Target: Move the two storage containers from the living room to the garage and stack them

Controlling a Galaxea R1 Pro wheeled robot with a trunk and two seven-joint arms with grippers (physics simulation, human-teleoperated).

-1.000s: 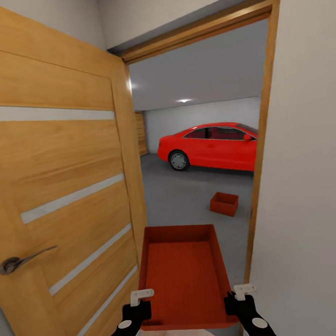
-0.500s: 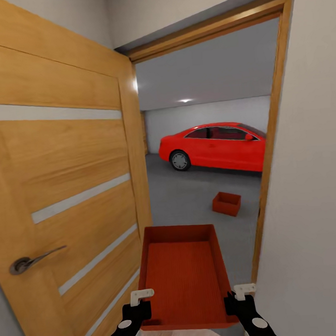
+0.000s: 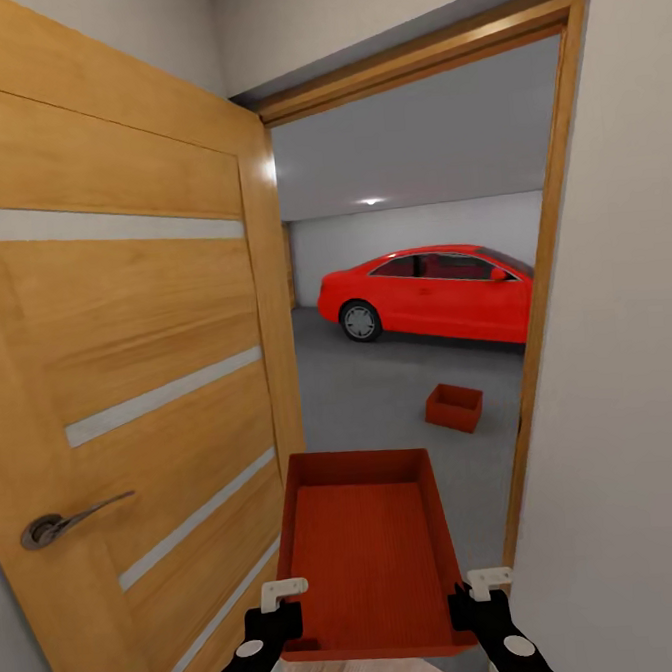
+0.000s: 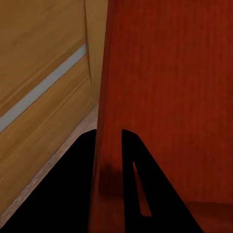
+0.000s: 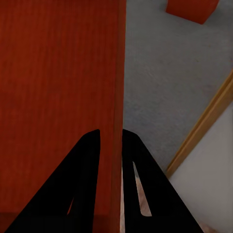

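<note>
Two storage containers: one (image 3: 370, 559) clamped by its side walls in the left gripper (image 3: 277, 599) and right gripper (image 3: 476, 587), one (image 3: 452, 407) on the garage floor (image 3: 380, 393) beyond the doorway, near one red car (image 3: 428, 294).

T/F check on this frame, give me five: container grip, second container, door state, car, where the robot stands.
1. Both grippers, left and right, clamp the side walls of the held container. True.
2. The second container sits on the roof of the car. False: it rests on the grey garage floor, in front of the car.
3. The wooden door is swung open. True.
4. The car is blue. False: it is red.
5. The held container already sits on the second one. False: it is carried at the doorway, well apart from it.
</note>
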